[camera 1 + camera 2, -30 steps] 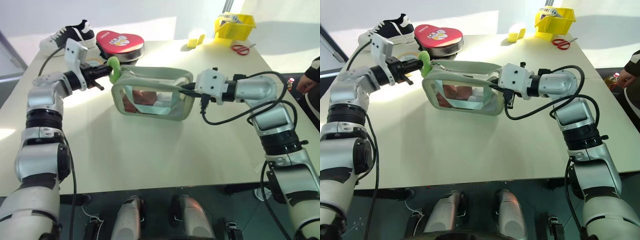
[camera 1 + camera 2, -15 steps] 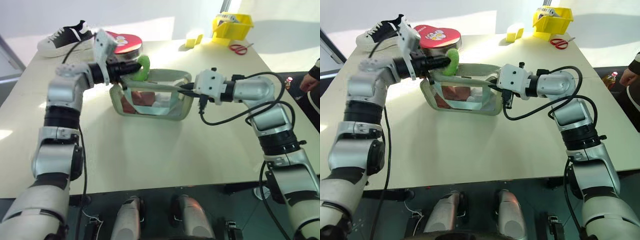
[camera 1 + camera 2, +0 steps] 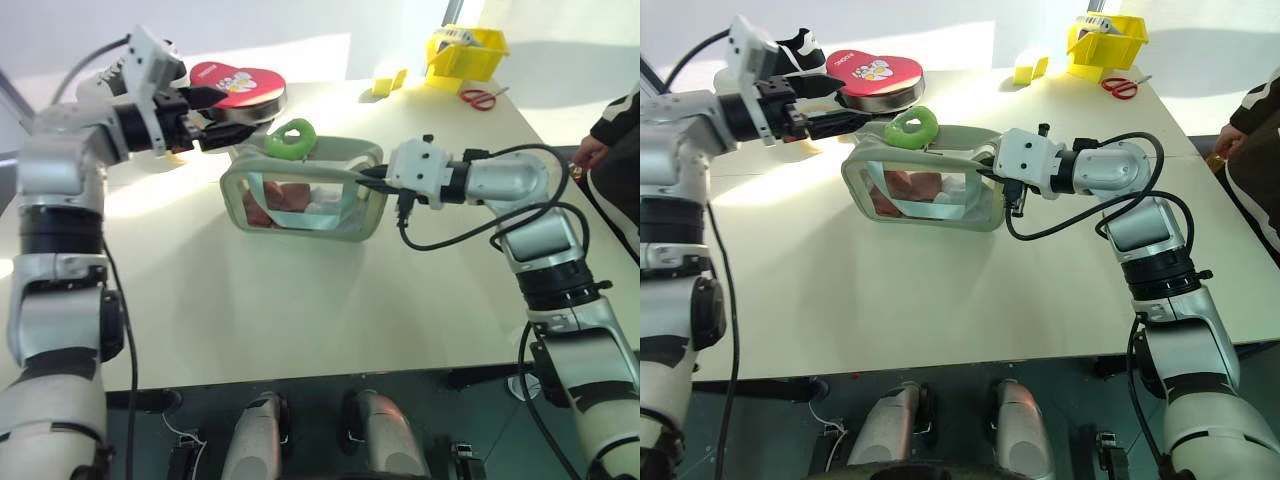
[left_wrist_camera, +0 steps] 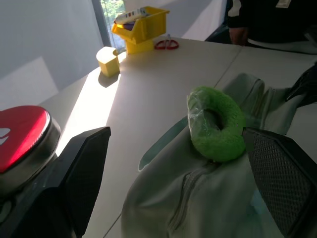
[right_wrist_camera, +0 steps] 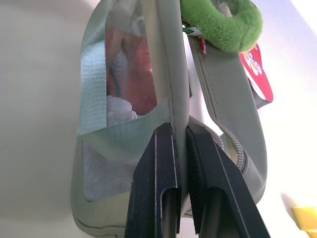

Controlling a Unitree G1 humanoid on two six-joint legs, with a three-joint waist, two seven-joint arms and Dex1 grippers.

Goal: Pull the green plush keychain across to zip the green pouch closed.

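The green pouch (image 3: pixel 305 195) lies mid-table, its clear window side toward me. The green plush keychain (image 3: pixel 290 138) rests free on the pouch's top, near its left end. My left gripper (image 3: pixel 212 112) hangs open to the left of the keychain, apart from it, in front of the red tin. In the left wrist view the keychain (image 4: pixel 218 124) lies ahead between the spread fingers (image 4: pixel 74 168). My right gripper (image 3: pixel 365 178) is shut on the pouch's right-end edge; the right wrist view shows its fingers (image 5: pixel 156 183) pinching that fabric edge (image 5: pixel 173 74).
A red heart-shaped tin (image 3: pixel 240 85) and a black-and-white sneaker (image 3: pixel 800 50) sit at the back left. At the back right are a yellow block (image 3: pixel 388 78), a yellow bin (image 3: pixel 465 50) and red scissors (image 3: pixel 480 97). A person (image 3: pixel 615 150) stands at the right edge.
The left gripper pulled the keychain rightward along the pouch top, then opened, let it go and drew back to the left. The right gripper kept still on the pouch.
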